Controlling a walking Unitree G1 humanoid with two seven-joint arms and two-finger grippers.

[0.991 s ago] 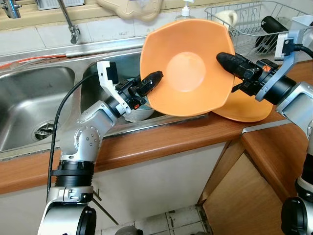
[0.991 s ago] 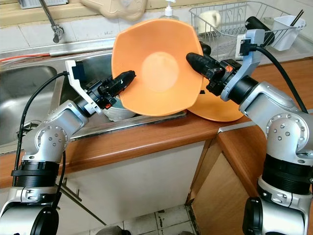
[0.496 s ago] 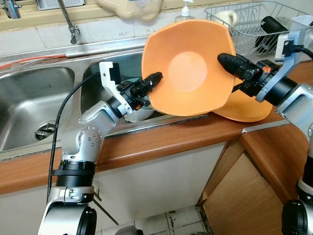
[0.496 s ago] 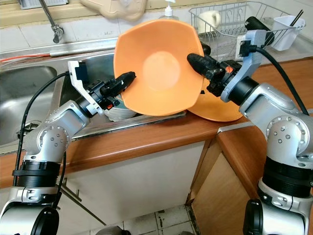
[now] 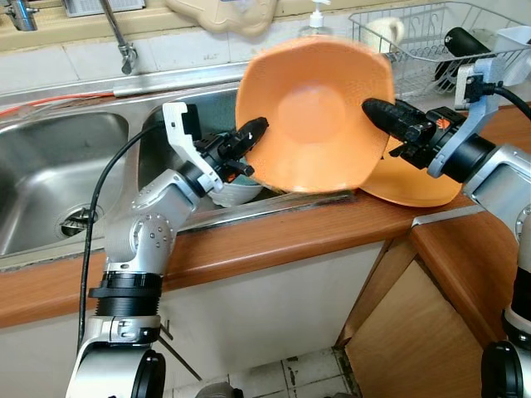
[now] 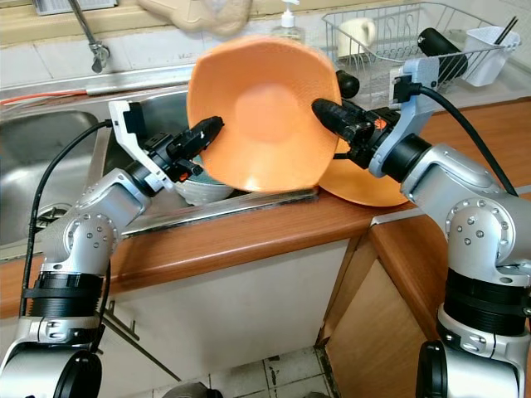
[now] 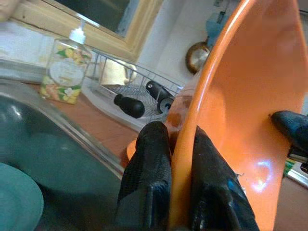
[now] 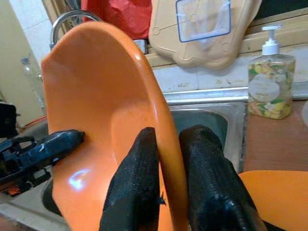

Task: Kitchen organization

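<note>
While both arms reach over the wooden counter [image 5: 274, 236], a large orange bowl [image 5: 311, 116] hangs tilted on edge above the sink's near rim, its hollow facing the camera. The left gripper [image 5: 249, 137] is clamped on the bowl's left rim; in the left wrist view its two black fingers [image 7: 149, 178] sit on either side of the orange edge, pressed against it. The right gripper [image 5: 382, 116] is clamped on the opposite rim, and in the right wrist view its fingers [image 8: 137, 183] pinch the bowl wall between them, one inside the hollow and one behind.

Just behind the bowl's lower right edge, a second orange dish [image 5: 415, 182] lies on the counter, partly hidden by the bowl and the right arm. Below the left gripper, a grey-green bowl [image 6: 203, 189] sits in the right basin of the steel sink [image 5: 50, 174].

Farther back, a soap bottle [image 6: 288, 21] stands at the wall behind the bowl. A wire dish rack [image 6: 390, 37] to the right holds a pale mug [image 6: 357, 35] and a dark bottle [image 6: 444, 46], with a white cutlery cup [image 6: 485, 50] at its end. A tap [image 5: 124, 46] rises behind the sink.
</note>
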